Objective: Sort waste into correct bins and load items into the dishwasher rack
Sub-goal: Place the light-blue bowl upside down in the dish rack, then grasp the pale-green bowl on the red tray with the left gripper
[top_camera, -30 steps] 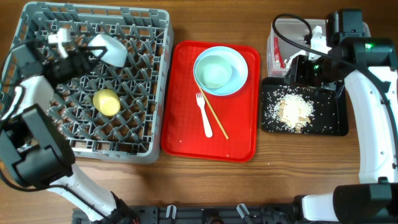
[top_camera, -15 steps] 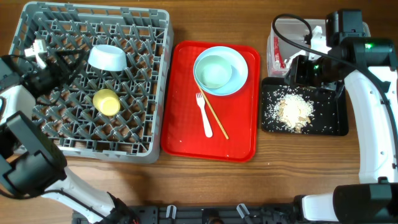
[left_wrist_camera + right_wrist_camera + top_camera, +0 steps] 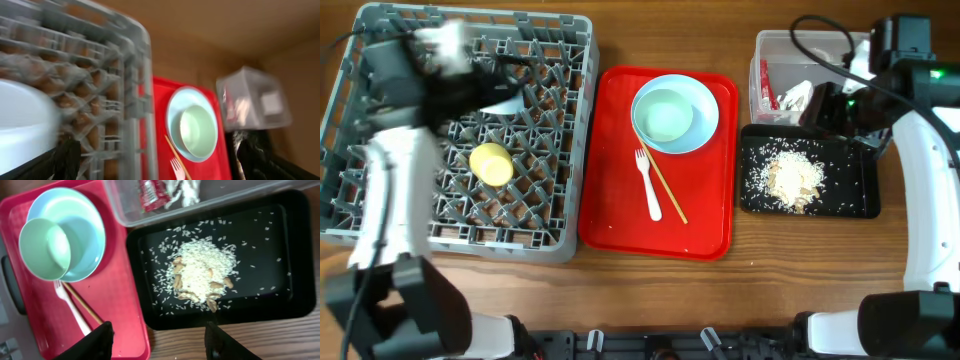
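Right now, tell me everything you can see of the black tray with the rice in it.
The black tray is a shallow, glossy, plastic-looking rectangle with rounded corners, lying flat on the wooden table. A heap of off-white rice scraps with brownish bits sits near its middle, loose grains scattered around. Its far edge lies next to the clear tub.

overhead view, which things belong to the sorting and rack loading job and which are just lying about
Job: grey lattice plastic rack, small yellow cup, pale round plate, mint bowl, white plastic fork, wooden chopsticks, clear plastic tub, red wrapper, crumpled white tissue, black rectangular tray, rice scraps, red plastic serving tray.
Just there: wooden table.
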Action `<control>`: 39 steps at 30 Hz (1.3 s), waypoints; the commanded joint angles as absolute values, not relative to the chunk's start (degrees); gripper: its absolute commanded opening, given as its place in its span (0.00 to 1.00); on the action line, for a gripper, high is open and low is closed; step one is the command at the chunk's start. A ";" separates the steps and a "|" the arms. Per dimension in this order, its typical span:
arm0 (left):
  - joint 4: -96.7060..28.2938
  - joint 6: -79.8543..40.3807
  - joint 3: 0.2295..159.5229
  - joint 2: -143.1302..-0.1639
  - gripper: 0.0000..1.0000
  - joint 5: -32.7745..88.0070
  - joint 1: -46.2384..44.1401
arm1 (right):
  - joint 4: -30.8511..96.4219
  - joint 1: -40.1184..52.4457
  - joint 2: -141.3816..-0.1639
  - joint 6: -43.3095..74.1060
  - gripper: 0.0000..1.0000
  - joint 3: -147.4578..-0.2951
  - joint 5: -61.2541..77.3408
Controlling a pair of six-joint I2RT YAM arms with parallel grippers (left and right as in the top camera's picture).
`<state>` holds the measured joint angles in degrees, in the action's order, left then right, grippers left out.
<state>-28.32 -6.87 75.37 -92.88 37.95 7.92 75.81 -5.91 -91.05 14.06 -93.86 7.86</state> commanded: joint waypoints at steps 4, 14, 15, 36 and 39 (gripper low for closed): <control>-23.00 -6.17 75.77 -95.07 1.00 20.80 -13.76 | 75.92 -8.29 -90.52 15.05 0.68 -94.78 10.37; -11.88 -6.15 75.77 -105.34 0.94 3.70 -30.13 | 75.96 -8.34 -90.52 15.05 0.69 -94.78 11.07; -11.09 -6.17 75.77 -106.59 0.94 3.01 -31.14 | 75.96 -8.34 -90.52 15.03 0.69 -94.78 11.22; -13.87 -6.17 75.77 -117.78 0.23 -5.48 -36.27 | 76.14 -8.34 -90.52 15.00 0.69 -94.78 11.73; -13.72 -6.17 75.77 -117.75 0.08 -5.48 -36.27 | 76.16 -8.34 -90.52 15.00 0.69 -94.78 11.70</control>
<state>-13.76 -6.35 75.40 -117.14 -4.14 -36.27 76.07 -8.10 -91.05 14.31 -93.86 10.74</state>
